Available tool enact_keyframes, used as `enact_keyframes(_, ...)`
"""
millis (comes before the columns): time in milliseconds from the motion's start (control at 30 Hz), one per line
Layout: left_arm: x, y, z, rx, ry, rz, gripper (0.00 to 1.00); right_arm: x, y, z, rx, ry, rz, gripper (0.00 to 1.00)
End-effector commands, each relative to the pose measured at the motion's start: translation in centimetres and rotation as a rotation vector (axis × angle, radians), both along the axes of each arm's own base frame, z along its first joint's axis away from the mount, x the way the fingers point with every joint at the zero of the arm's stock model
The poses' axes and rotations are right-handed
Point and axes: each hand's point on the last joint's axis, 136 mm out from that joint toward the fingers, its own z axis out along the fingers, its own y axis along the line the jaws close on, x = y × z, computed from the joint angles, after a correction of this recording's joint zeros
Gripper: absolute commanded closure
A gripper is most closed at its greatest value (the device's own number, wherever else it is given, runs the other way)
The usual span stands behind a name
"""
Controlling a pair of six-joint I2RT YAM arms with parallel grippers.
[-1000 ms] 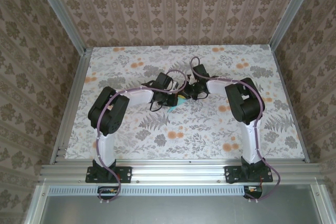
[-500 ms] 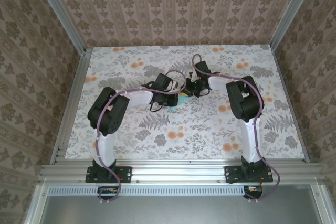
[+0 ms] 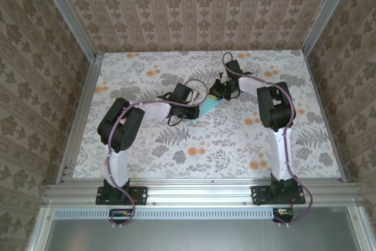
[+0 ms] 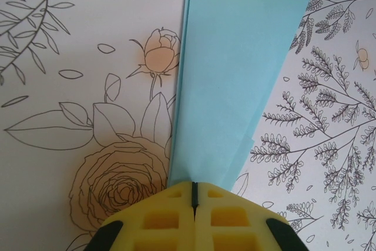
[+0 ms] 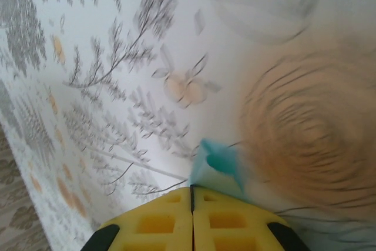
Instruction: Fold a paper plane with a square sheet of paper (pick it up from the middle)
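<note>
Two pinches on one paper (image 3: 208,105), mid-frame in the top view, stretched between the arms: your left gripper (image 4: 192,195) is clenched on its narrow end, your right gripper (image 5: 191,201) nips a small tip. It's feather-light, limp, and likely to tear or slip under tension, so grip the layered creases, where it's stiffest, and pull gently

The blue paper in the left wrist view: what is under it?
The floral tabletop continues under the paper; its print there is covered. The paper's narrow end is hidden in the shut left end effector.
</note>
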Motion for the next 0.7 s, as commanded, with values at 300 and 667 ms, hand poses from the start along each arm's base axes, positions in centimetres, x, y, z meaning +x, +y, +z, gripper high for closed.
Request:
enact_keyframes(300, -4.7, 3.4, -4.9, 0.173, 0.195, -0.012, 1.0, -2.7, 3.5, 4.6, 0.018, -0.126, 0.064, 0.89)
enact_keyframes(667, -4.1, 2.8, -3.6, 0.141, 0.174, -0.013, 1.0, -4.2, 4.3, -0.7, -0.011, 0.011, 0.067, 0.89)
